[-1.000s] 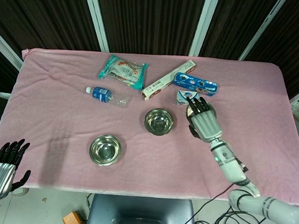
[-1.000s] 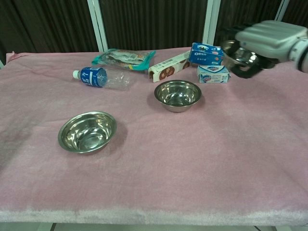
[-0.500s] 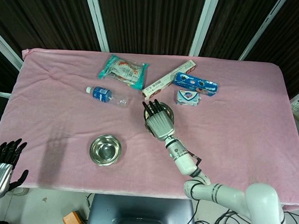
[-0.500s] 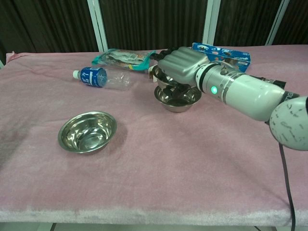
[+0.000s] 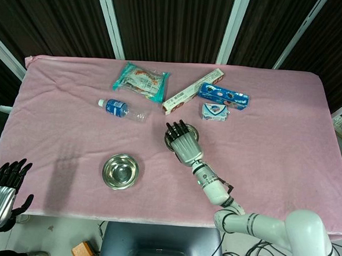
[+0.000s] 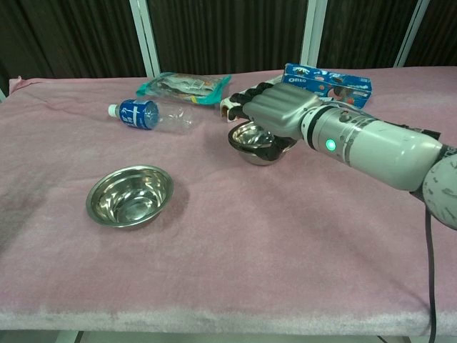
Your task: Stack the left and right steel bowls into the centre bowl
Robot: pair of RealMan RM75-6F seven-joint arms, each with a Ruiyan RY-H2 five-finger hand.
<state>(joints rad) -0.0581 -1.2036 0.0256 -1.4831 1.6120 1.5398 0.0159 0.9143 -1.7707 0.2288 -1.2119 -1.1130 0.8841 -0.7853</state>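
The robot's right hand (image 6: 275, 113), silver-backed with black fingers, lies palm down over the steel centre bowl (image 6: 251, 141) on the pink cloth-covered table (image 6: 300, 243). Its fingers are opening to let go of a second bowl, just set down nested there. In the head view the same right hand (image 5: 183, 141) hides most of the centre bowl (image 5: 169, 140).

The round steel left bowl (image 6: 130, 195) sits upright and alone nearer the front edge, well apart from the hand.

Along the far side lie a clear plastic bottle with a blue label (image 6: 146, 115), a teal snack packet (image 6: 187, 84), a long cream biscuit box (image 5: 192, 91), a blue Oreo box (image 6: 327, 79) and a small white-and-blue packet (image 5: 216, 112).

The left hand (image 5: 6, 190) hangs off the table's front-left corner, fingers spread and holding nothing.
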